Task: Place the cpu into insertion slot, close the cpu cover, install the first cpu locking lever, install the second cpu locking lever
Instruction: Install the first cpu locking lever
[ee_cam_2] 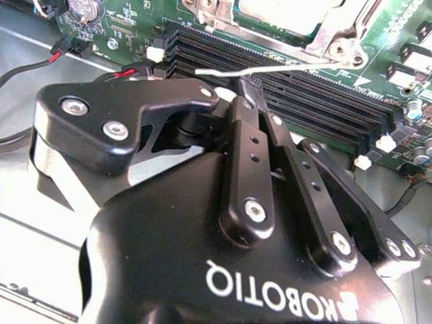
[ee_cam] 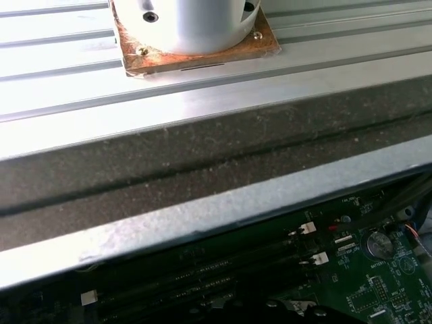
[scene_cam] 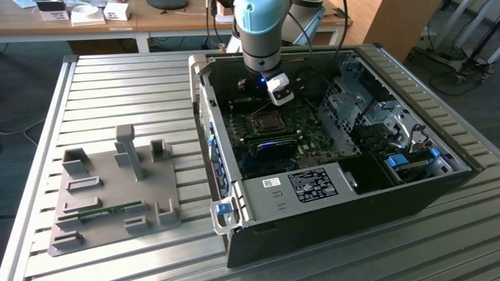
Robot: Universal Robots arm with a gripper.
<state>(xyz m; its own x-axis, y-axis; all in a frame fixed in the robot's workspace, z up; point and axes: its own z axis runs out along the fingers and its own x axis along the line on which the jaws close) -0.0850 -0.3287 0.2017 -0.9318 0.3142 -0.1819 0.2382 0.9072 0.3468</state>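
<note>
My claw [ee_cam_2: 244, 86] has its fingers drawn together, gripping nothing I can make out, tips right at a thin locking lever [ee_cam_2: 270, 67] beside the memory slots [ee_cam_2: 304, 101]. The cpu [ee_cam_2: 283, 10] sits in the insertion slot [scene_cam: 268, 121], with the cpu cover [ee_cam_2: 337, 30] down around it.

Inside the open computer case [scene_cam: 336, 193], the gripper [scene_cam: 281, 99] hangs just above the insertion slot [scene_cam: 268, 121]; a grey fixture plate [scene_cam: 109, 193] lies beside the case.
</note>
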